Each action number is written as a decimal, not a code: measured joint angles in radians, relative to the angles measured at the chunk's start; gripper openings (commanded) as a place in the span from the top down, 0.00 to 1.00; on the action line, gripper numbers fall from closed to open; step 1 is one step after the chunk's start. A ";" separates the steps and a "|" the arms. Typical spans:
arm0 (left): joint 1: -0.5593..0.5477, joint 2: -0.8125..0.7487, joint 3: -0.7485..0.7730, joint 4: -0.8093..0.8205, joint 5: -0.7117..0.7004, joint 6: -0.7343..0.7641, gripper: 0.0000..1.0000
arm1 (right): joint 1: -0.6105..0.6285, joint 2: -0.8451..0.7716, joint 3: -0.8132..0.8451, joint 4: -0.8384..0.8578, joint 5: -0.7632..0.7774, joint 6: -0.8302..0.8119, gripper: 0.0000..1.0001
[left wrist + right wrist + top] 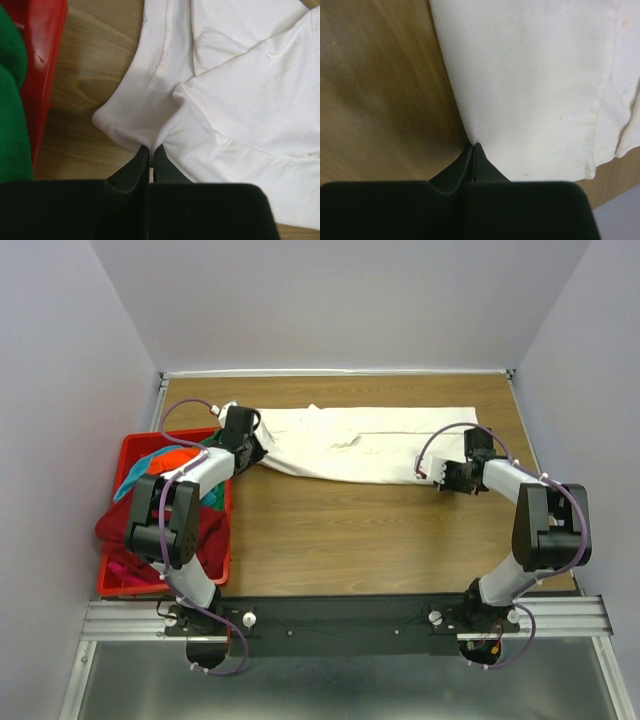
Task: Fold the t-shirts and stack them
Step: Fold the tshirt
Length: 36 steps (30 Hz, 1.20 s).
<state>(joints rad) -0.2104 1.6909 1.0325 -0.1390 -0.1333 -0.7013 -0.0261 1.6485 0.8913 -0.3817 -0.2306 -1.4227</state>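
Note:
A large white t-shirt (365,442) lies spread across the far half of the wooden table. My left gripper (262,452) is shut on its left end; in the left wrist view the white t-shirt (235,85) puckers into the closed left gripper (151,148). My right gripper (428,474) is shut on the near edge of the shirt's right part; there the white t-shirt (535,85) is pinched at its edge by the right gripper (473,146). Dark red (205,532), orange (178,457) and teal (133,478) t-shirts lie piled in the basket, with a green one (10,110) beside the left gripper.
A red plastic basket (224,570) stands at the table's left side, its wall (47,60) close to the left gripper. Bare wood (360,535) stretches between the shirt and the arms' mounting rail (340,620). Grey walls close in the table on three sides.

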 measured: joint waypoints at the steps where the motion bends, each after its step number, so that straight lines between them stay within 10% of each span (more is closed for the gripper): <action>1: 0.000 0.001 0.003 -0.001 0.002 0.006 0.98 | 0.000 -0.011 -0.014 0.006 0.007 0.002 0.99; 11: 0.001 0.005 0.006 -0.006 0.030 0.040 0.97 | 0.001 -0.402 -0.224 -0.245 0.035 -0.106 0.97; 16: 0.001 0.005 0.006 -0.006 0.097 0.078 0.61 | 0.000 -0.592 -0.258 -0.436 0.031 -0.119 0.46; 19: 0.004 -0.004 0.006 -0.009 0.151 0.114 0.49 | 0.000 -0.639 -0.219 -0.507 0.007 -0.071 0.38; 30: 0.013 -0.333 0.001 0.040 0.292 0.214 0.37 | 0.000 -0.238 0.241 -0.468 -0.322 0.433 0.36; 36: 0.019 -0.073 0.268 0.058 0.449 0.281 0.43 | 0.000 -0.060 0.300 -0.329 -0.457 0.714 0.41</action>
<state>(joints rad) -0.1909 1.6180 1.3006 -0.0811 0.3161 -0.4202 -0.0261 1.5883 1.1912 -0.7105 -0.6876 -0.7086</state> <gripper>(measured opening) 0.598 0.607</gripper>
